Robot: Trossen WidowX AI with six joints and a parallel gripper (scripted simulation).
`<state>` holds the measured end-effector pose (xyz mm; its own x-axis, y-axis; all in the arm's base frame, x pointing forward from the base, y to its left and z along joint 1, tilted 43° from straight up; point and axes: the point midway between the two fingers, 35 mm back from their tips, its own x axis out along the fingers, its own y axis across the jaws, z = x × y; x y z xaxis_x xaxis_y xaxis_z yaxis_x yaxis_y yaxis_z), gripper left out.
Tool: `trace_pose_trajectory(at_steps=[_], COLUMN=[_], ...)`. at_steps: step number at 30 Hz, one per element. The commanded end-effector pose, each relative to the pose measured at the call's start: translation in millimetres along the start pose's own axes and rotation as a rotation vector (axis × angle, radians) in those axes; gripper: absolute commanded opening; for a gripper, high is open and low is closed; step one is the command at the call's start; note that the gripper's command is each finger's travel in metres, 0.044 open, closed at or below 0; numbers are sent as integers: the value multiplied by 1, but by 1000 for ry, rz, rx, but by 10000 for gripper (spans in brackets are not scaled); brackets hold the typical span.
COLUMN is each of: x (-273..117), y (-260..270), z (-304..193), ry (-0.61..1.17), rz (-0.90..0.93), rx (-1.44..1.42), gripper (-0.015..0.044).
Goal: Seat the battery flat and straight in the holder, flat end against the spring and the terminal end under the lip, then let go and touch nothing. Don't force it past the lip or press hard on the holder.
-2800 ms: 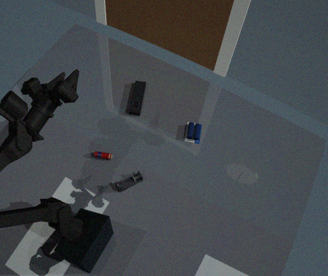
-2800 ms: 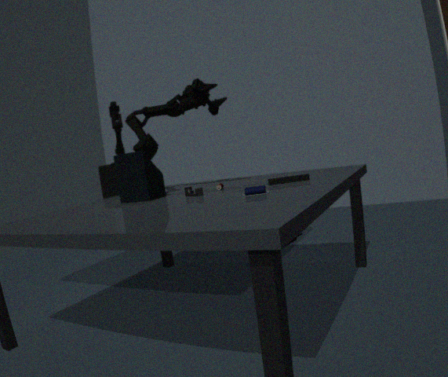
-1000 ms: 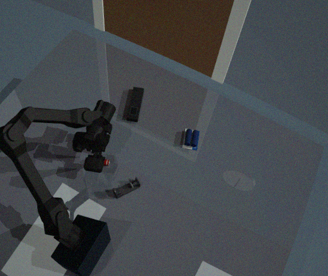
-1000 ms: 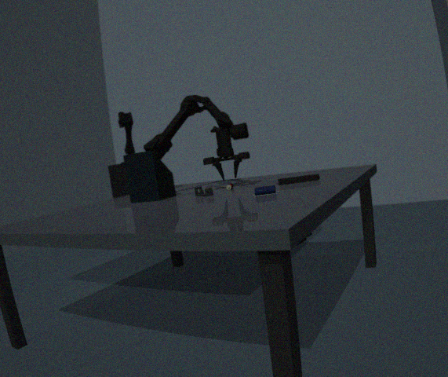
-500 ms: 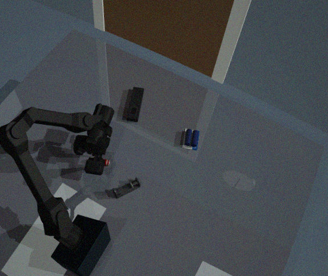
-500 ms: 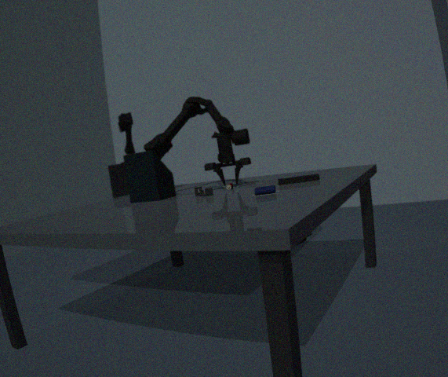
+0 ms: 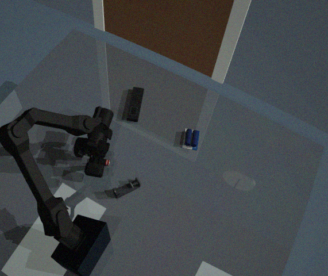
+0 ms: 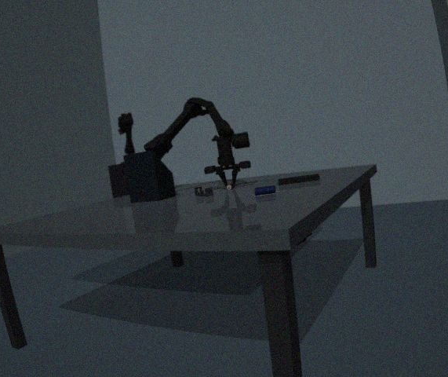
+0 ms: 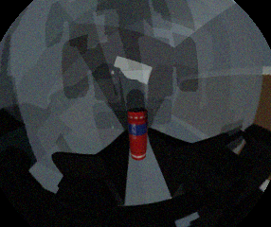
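Note:
The red battery (image 7: 107, 162) (image 8: 229, 187) (image 9: 137, 143) with a blue band lies at table level between the fingertips. My gripper (image 8: 229, 184) (image 9: 137, 131) points down and is shut on it, with a fingertip against each side in the wrist view. In the top view the gripper body hides most of the battery; only one end shows. The dark holder (image 7: 126, 188) (image 8: 203, 192) lies on the table a short way from the gripper, on the arm base's side in the exterior view. It has raised parts at one end. I cannot make it out in the wrist view.
Two blue cylinders (image 7: 188, 137) (image 8: 265, 190) lie side by side on a small white and blue piece. A long dark block (image 7: 135, 104) (image 8: 299, 179) lies farther off. The table edge (image 8: 329, 206) runs beyond them. The arm's base (image 7: 82, 243) (image 8: 144, 176) stands to the left of the holder.

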<state>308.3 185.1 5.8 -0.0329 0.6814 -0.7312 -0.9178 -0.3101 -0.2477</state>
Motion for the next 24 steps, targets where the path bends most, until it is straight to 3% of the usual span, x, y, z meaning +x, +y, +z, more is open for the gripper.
trace_pose_trajectory(at_steps=[1,7,13,18,24], x=[1,-1,-47,-49,-53], y=[2,1,1,1,12], z=[-1,-1,-1,-2,-23], ry=[3,4,6,6,20], rz=[2,3,3,3,3], rx=[6,6,6,16,356], gripper=[85,67,67,67,67])
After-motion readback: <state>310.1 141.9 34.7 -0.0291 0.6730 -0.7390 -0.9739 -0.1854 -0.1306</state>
